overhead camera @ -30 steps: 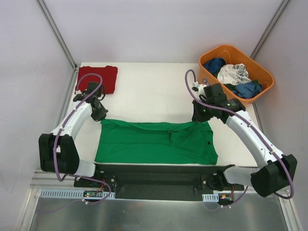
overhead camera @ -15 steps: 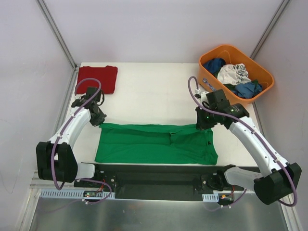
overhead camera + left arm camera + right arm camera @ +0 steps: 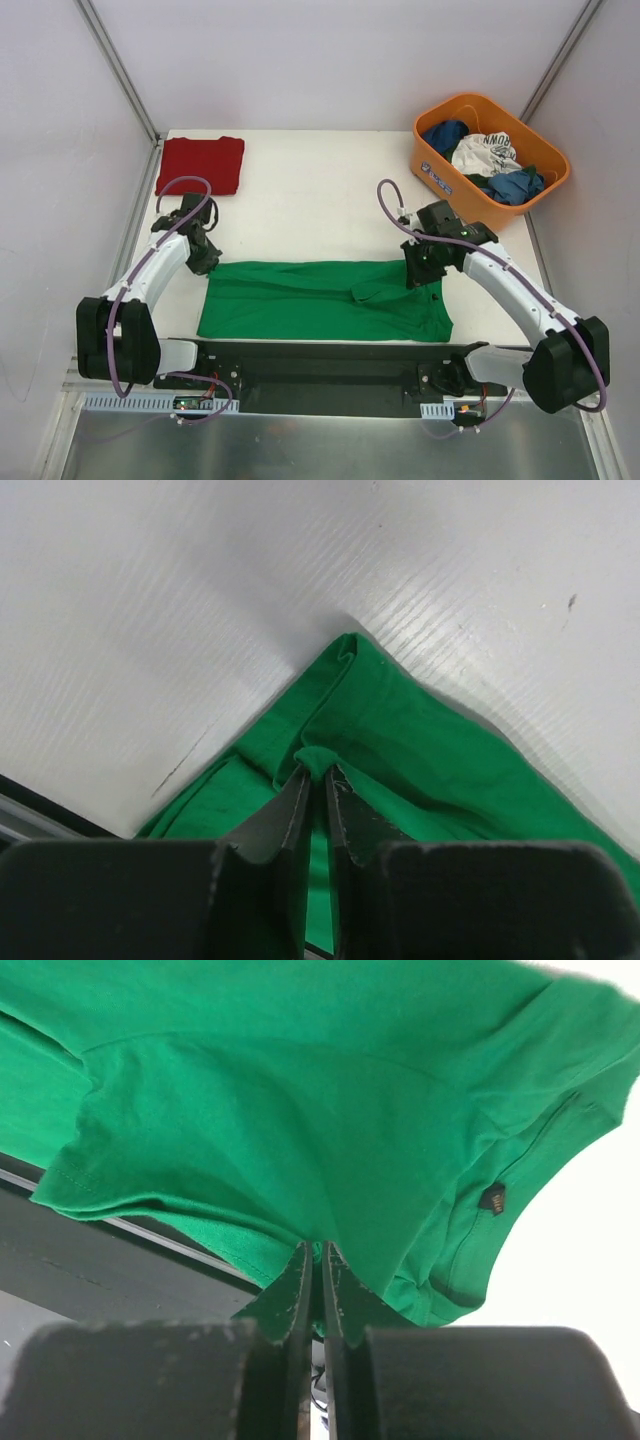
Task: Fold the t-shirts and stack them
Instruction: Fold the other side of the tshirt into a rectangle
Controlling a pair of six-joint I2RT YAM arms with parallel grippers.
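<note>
The green t-shirt (image 3: 320, 300) lies as a long folded band along the near table edge. My left gripper (image 3: 208, 262) sits at its far-left corner. In the left wrist view, the left gripper (image 3: 315, 770) pinches a small tuck of the green t-shirt (image 3: 430, 750). My right gripper (image 3: 415, 275) is at the far-right edge. In the right wrist view, the right gripper (image 3: 318, 1248) is shut on a lifted edge of the green t-shirt (image 3: 300, 1090), with a small dark tag (image 3: 491, 1198) to its right. The dark red t-shirt (image 3: 200, 163) lies folded at the far-left corner.
An orange basket (image 3: 437, 178) stands at the far right of the table and holds blue and white garments (image 3: 485, 155). The black rail (image 3: 320, 365) of the arm bases runs just below the green shirt's near edge. Grey walls enclose the table.
Both grippers have come toward the near edge, bringing the green shirt's far edge with them. The band of cloth is now narrower. The red shirt has not moved.
</note>
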